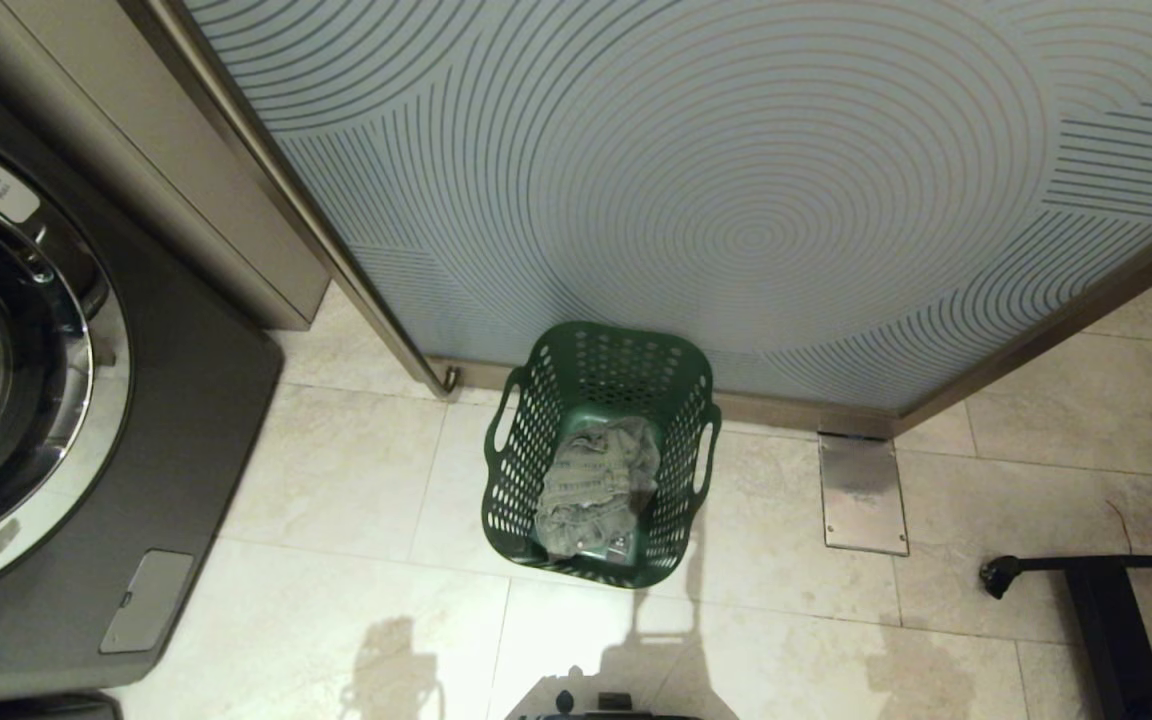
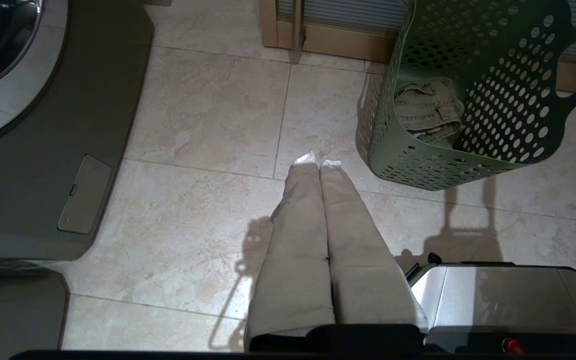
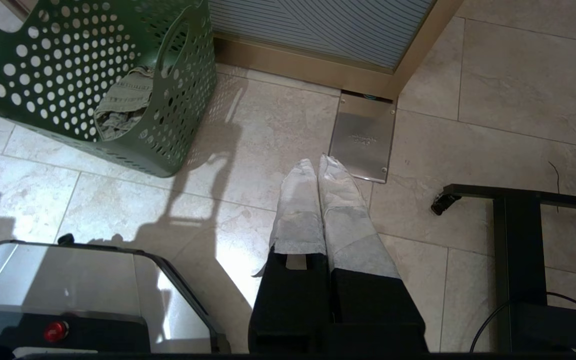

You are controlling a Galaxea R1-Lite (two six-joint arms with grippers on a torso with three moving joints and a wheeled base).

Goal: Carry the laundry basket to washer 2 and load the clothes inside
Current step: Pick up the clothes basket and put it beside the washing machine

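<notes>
While both grippers hang shut, clothes (image 1: 598, 485) lie in laundry basket (image 1: 536, 400).

My right gripper (image 3: 318, 164) hangs above the tiled floor (image 3: 508, 90), its two white-wrapped fingers (image 3: 298, 210) pressed together with nothing between them. Taking the laundry basket (image 3: 68, 65) as my landmark: the green, hole-punched basket stands upright on the floor, and the clothes (image 3: 123, 107), a crumpled grey-green bundle, lie inside it. My gripper is well apart from the basket. A metal floor plate (image 3: 363, 137) lies beyond the fingertips, against the patterned panel (image 3: 328, 25) that rises behind the basket. The robot's base (image 3: 83, 290) sits near the basket; a black stand (image 3: 513, 235) is farthest from it.
</notes>
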